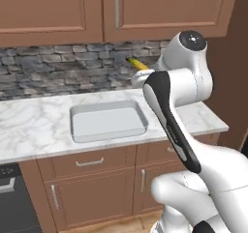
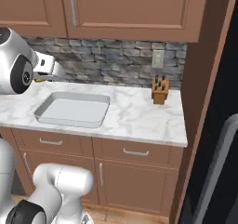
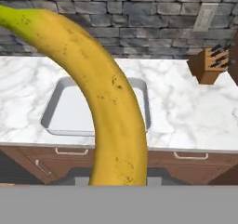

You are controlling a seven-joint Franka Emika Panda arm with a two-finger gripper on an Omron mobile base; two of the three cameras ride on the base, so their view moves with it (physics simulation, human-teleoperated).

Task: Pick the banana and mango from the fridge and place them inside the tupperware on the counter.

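Raised above the white veined marble counter (image 1: pixel 34 125), gripper (image 3: pixel 118 183) clenched on curved, speckled yellow banana (image 3: pixel 107 102); shallow grey rounded-corner tupperware (image 3: pixel 144 97) below.

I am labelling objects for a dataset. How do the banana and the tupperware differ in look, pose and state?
The banana is long, curved and yellow with dark specks; the tupperware is a flat, rectangular, light-grey tray. The banana is held up in the air, clamped in the jaws of the gripper; the tupperware rests flat on the counter. The banana is solid fruit; the tupperware is an open, empty container. Both are in front of the stone backsplash.
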